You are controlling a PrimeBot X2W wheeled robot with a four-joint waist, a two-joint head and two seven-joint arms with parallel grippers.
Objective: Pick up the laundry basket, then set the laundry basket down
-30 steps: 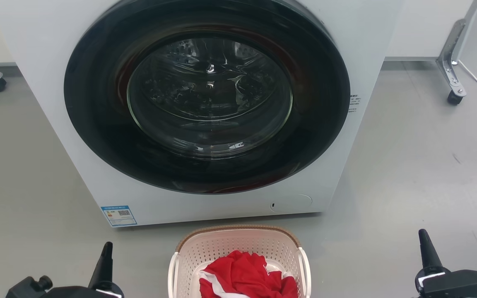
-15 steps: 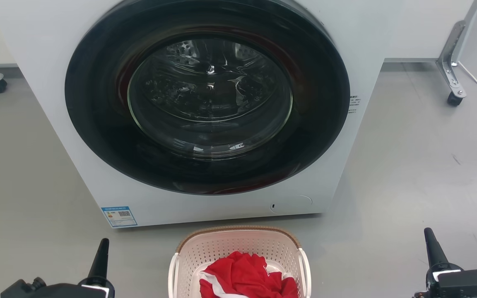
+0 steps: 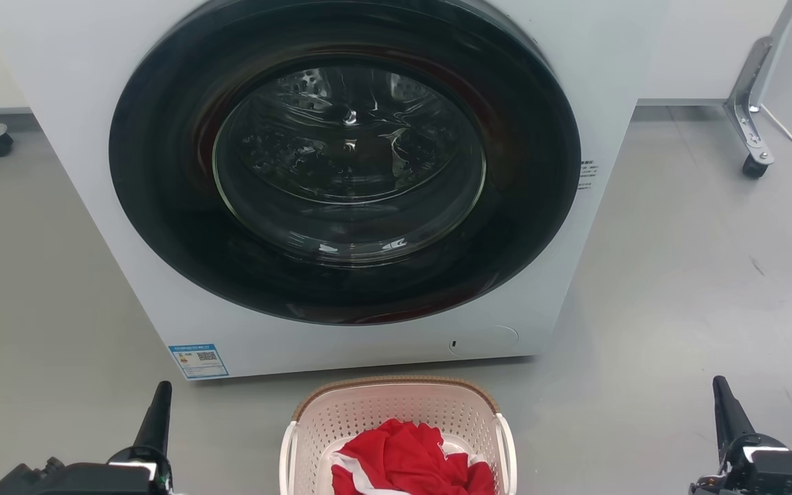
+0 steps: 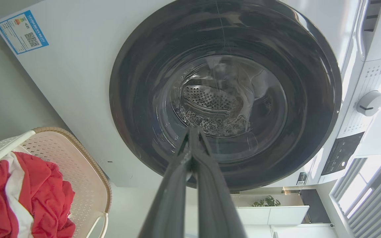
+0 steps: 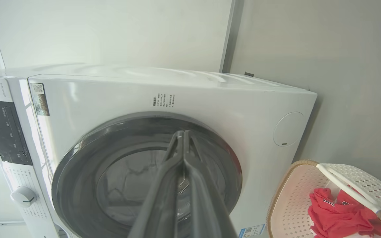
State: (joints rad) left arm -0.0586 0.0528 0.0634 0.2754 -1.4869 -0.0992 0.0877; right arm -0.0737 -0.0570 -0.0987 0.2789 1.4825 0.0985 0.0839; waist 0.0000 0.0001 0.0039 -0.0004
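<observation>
On grey floor [image 3: 678,275], laundry basket [image 3: 368,411]

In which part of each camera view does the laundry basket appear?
Head view: basket at bottom centre, below the washer door.
Left wrist view: basket at lower left, washer door to its right.
Right wrist view: basket at lower right, washer door to its left.
Shared landmark: the round washer door.

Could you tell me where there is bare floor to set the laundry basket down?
Bare floor lies either side of the laundry basket, out to the left end effector and right end effector, and right of the washing machine. Tight: between basket and machine.
</observation>
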